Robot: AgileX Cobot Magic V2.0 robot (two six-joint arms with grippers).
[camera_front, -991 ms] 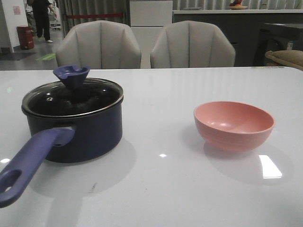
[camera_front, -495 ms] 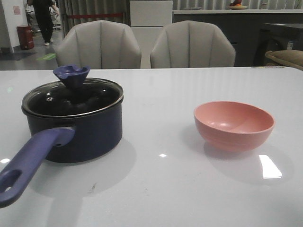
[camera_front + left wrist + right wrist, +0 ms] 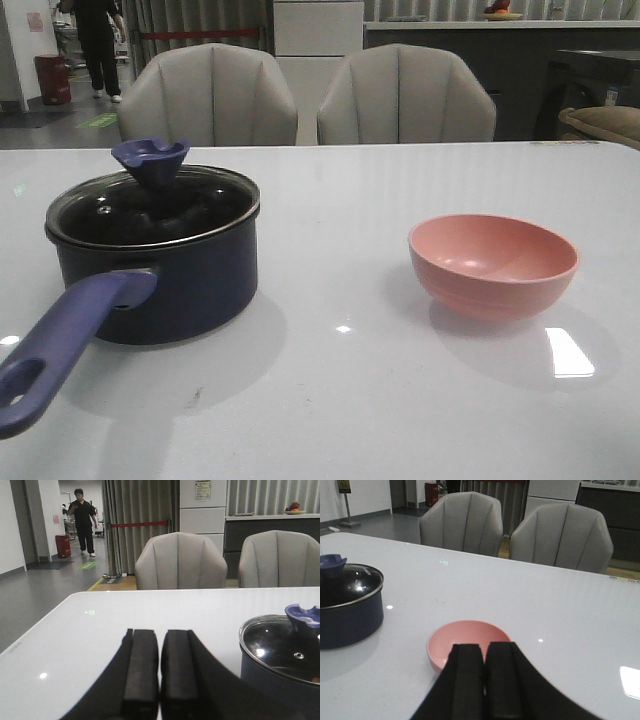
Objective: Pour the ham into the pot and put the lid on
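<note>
White glossy table (image 3: 340, 400), two grey chairs (image 3: 207, 95) behind it. Compared with the frames a second and half a second ago, nothing on the table has moved; only the person (image 3: 98, 40) in the background corridor has shifted.

Left gripper (image 3: 159, 672): pads pressed together, holding nothing, above bare table beside the pot (image 3: 280, 672). Right gripper (image 3: 484, 677): fingers closed, empty, just in front of the pink bowl (image 3: 465, 642), which shows no contents.

The lid (image 3: 155, 205) sits on the pot, blue knob (image 3: 150, 160) up. The ham cannot be made out through the glass.
</note>
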